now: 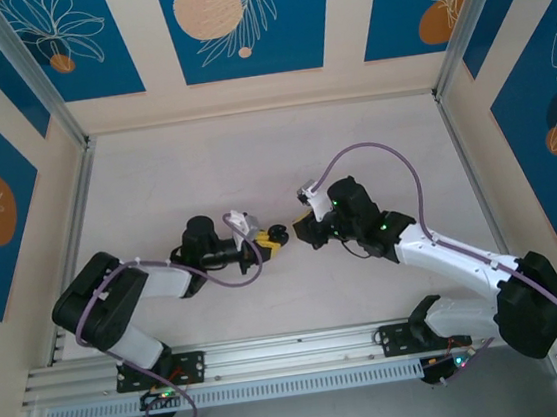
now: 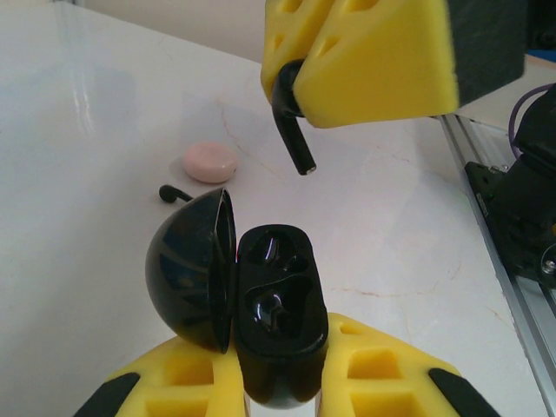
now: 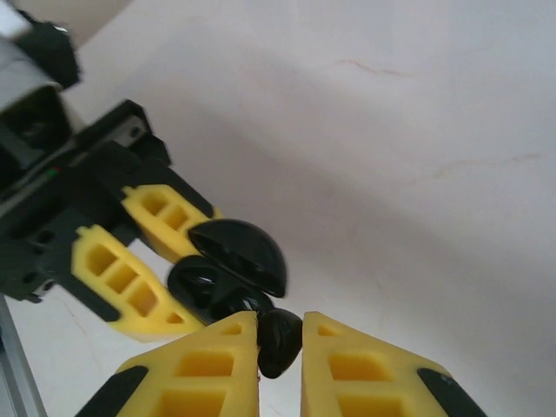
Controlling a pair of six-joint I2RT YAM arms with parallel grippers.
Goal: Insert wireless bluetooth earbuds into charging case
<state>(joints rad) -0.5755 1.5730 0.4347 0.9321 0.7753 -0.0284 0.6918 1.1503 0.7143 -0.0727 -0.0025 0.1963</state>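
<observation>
Left gripper point(image 2: 278, 378), bottom centre, clamps the open charging case point(image 2: 276, 317); right gripper point(image 2: 297, 91), top, pinches an earbud point(image 2: 294, 139) stem-down. Insertion looks next: align the stem with an empty well.

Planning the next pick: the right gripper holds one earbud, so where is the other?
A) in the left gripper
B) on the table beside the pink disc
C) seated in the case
B: the left wrist view shows the other earbud lying on the table next to the pink disc.

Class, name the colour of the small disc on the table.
The disc is pale pink; see left wrist view.
</observation>
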